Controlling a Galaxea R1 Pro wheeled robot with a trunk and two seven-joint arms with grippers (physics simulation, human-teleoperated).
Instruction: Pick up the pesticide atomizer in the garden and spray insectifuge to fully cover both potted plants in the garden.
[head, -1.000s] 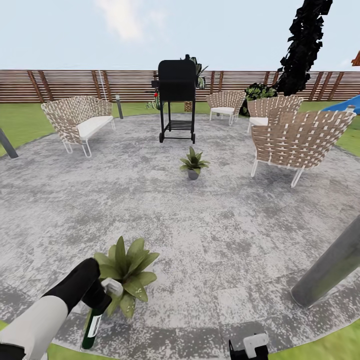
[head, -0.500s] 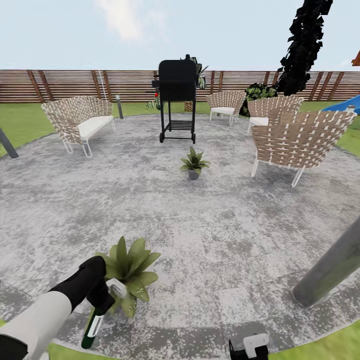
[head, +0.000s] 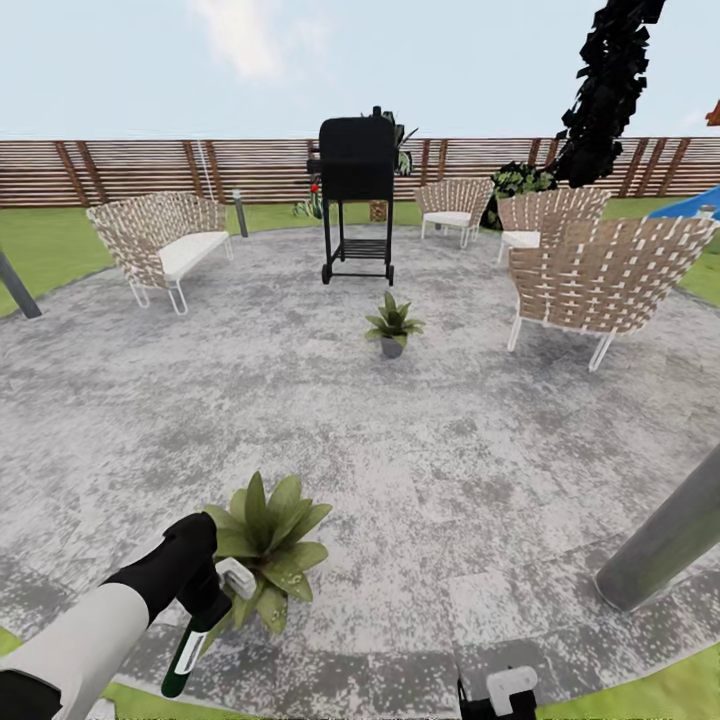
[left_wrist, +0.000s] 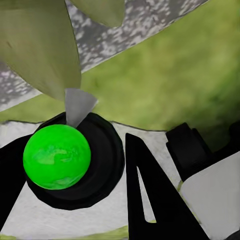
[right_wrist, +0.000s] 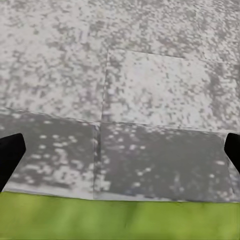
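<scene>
We can read no text, brand, number or sign anywhere. The atomizer (head: 190, 650) carries a pale label strip on its dark body, but it is too small and blurred for us to tell whether anything is printed on it. The grill (head: 356, 190) and fence (head: 130, 170) bear no lettering we can make out.

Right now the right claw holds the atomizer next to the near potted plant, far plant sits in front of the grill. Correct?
Wrong arm. The head view shows the left claw holding the atomizer next to the near potted plant. The far plant does sit in front of the grill.
</scene>
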